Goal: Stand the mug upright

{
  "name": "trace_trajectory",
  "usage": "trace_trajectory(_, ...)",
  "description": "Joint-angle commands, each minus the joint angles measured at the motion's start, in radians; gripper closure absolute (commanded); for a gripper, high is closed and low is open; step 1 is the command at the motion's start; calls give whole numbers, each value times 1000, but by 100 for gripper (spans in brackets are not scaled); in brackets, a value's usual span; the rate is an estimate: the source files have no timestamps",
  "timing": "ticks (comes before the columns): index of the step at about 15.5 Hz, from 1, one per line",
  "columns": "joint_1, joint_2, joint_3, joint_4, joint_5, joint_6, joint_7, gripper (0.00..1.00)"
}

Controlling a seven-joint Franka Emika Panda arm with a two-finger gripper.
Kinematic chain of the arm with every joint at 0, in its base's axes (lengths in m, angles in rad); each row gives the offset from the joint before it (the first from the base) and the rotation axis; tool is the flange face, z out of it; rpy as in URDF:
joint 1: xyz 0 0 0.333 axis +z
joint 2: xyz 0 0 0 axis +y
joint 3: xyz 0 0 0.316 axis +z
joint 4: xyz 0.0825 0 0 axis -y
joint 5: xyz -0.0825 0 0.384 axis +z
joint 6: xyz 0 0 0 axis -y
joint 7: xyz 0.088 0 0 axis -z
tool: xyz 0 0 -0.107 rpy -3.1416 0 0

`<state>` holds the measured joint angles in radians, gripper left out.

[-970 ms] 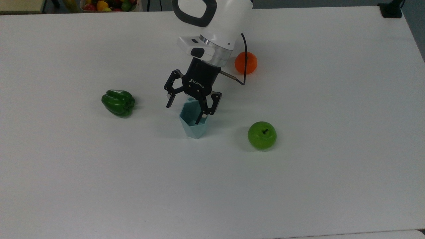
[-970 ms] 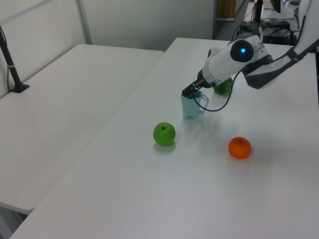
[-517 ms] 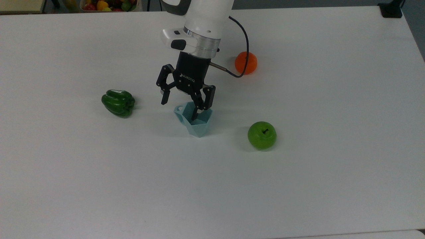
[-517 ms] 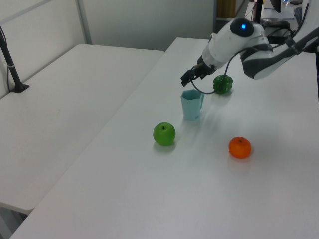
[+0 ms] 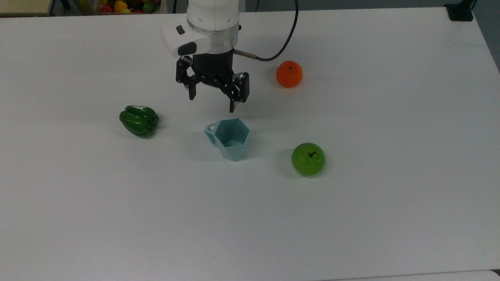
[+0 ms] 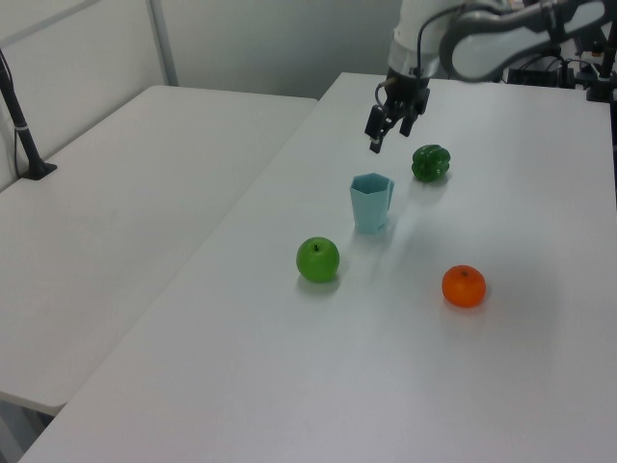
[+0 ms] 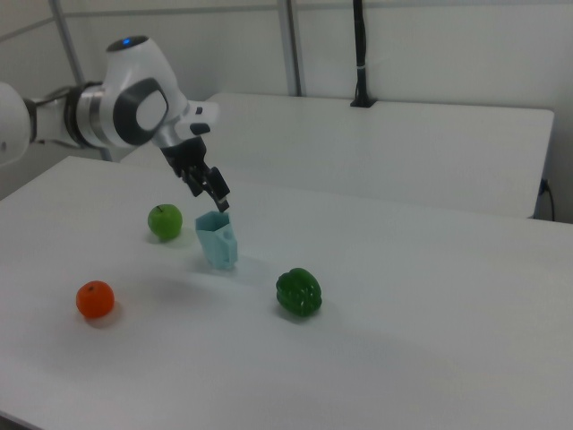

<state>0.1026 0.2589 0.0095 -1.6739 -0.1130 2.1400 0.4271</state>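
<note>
The gripper is hanging above the white table with its two black fingers spread wide and nothing between them; in the left view and the right view it is sitting clear of the tabletop. The mug is standing upright on its narrow base just below the gripper in the top view, apart from the fingers, with its hexagonal opening facing up and its small ring handle pointing toward the top view's left. In the left view the mug is resting below the gripper. A green bell pepper is lying to the top view's left of the mug, a green apple is sitting to the top view's right of it, and an orange is lying to the top view's right of the gripper, all well apart from the mug. A black cable is curving from the wrist above the orange. Nothing is lying between the gripper and the mug.
</note>
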Motion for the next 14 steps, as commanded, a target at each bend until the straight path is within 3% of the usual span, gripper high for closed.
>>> trace_trajectory(1,-6,-29,-11,54,44,-199,-258,0)
trace_trajectory(4,-32,-85,-52,54,77,-268,-393,0)
trace_trajectory(7,-44,-139,-92,48,124,-305,-426,0)
trace_trajectory(14,-74,-156,-94,49,127,-313,-413,0)
